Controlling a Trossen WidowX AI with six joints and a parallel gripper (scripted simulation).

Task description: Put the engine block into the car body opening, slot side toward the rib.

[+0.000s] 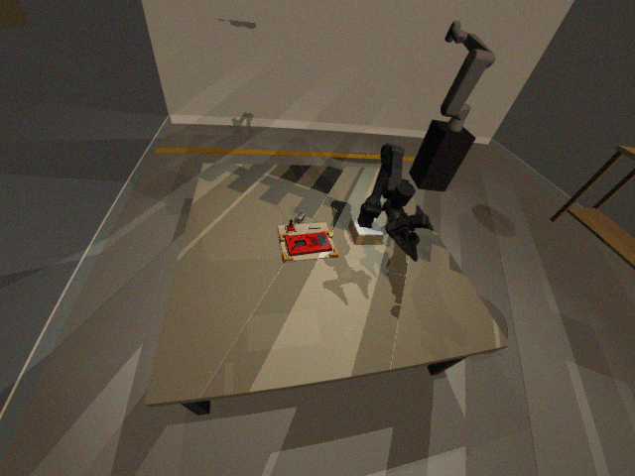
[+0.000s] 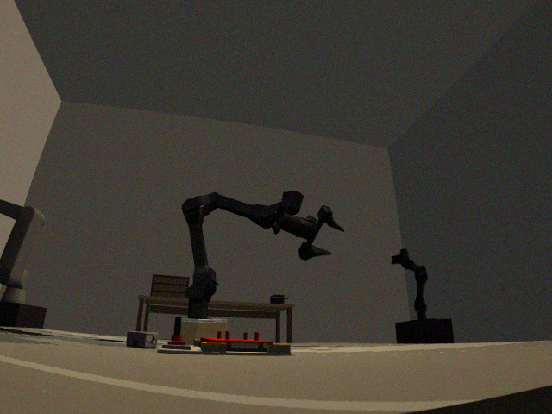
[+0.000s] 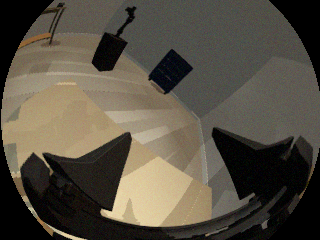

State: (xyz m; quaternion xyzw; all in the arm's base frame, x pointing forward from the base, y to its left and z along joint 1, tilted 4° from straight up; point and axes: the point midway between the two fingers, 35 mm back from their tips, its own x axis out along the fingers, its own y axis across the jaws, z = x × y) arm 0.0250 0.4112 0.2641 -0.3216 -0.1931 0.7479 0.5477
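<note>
— Pincer point(image 1: 410, 236) state?
— Spread wide, holding nothing, high over my table point(image 1: 317, 338).
— Engine block point(image 1: 299, 214)?
— At nine o'clock from it in the top view, beside the car body point(image 1: 307, 244).

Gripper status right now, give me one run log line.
gripper: open, empty | position: raised above table, away from car body | engine block: on table beside car body, not inserted

A bare robotics test room: plain walls, a yellow line point(image 1: 266, 151) on the floor, one large table point(image 1: 317, 327) carrying a robot arm point(image 1: 382, 189), a second arm on a black pedestal point(image 1: 442, 154), and a wooden bench point(image 2: 214, 307).
</note>
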